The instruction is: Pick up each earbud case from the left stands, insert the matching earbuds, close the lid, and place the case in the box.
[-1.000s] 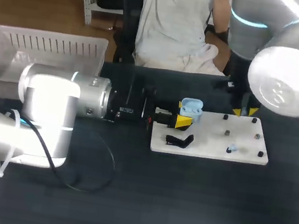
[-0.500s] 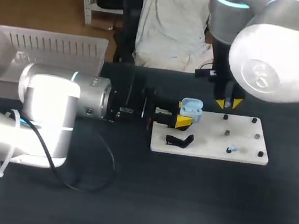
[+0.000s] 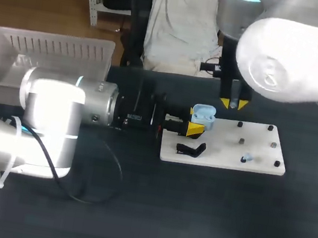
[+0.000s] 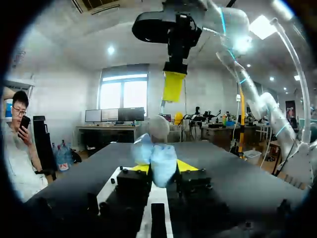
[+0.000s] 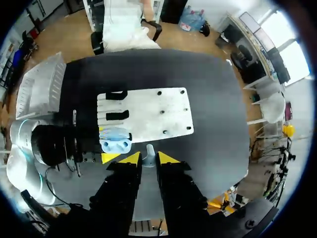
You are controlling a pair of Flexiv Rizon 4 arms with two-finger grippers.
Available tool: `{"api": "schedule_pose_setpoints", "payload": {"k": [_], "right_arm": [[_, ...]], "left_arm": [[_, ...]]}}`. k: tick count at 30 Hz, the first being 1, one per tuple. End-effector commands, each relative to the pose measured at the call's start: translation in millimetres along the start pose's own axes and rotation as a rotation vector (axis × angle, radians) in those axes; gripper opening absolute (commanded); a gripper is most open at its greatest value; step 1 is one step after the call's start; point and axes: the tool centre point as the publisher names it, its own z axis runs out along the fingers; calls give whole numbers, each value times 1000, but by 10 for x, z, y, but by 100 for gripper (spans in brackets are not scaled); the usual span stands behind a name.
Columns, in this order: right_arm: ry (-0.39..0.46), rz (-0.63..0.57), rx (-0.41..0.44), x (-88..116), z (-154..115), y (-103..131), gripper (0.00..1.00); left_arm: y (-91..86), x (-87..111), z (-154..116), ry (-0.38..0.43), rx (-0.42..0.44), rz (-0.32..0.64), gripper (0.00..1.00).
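A light blue earbud case with its lid up is held at the left end of the white board, my left gripper shut on it from the sides. The left wrist view shows the case between the yellow tips. My right gripper hangs just right of and behind the case, shut on a small pale earbud. Seen from the right wrist, the open case lies ahead of and a little to the side of that gripper. Another earbud lies on the board.
A black stand sits at the board's near left corner, and small black pegs dot the board. A white slatted basket stands at the table's far left. My left arm's body lies across the left half.
My right arm has swung left from above the board's far right corner to just beside the case. The left arm and the case have stayed still.
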Motion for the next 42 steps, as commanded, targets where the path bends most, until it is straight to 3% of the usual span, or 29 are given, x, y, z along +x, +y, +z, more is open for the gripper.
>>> {"api": "schedule_pose_setpoints", "payload": {"k": [1,11,24,26,32,42], "right_arm": [[82,197,41,-59,-13,227,0],[221,357,6,115,111,277,0],[221,357,6,115,111,277,0],[245,403,-24,116,132,326,0],[135,521,-19,87,100,401,0],[174,606,26,98,99,474,0]], "left_arm": [[4,-4,5,2,-1,-1,0],[4,-4,5,2,-1,-1,0],[4,-4,5,2,-1,-1,0],[4,-4,5,2,-1,-1,0],[4,-4,5,2,-1,-1,0],[4,-4,5,2,-1,-1,0]]}}
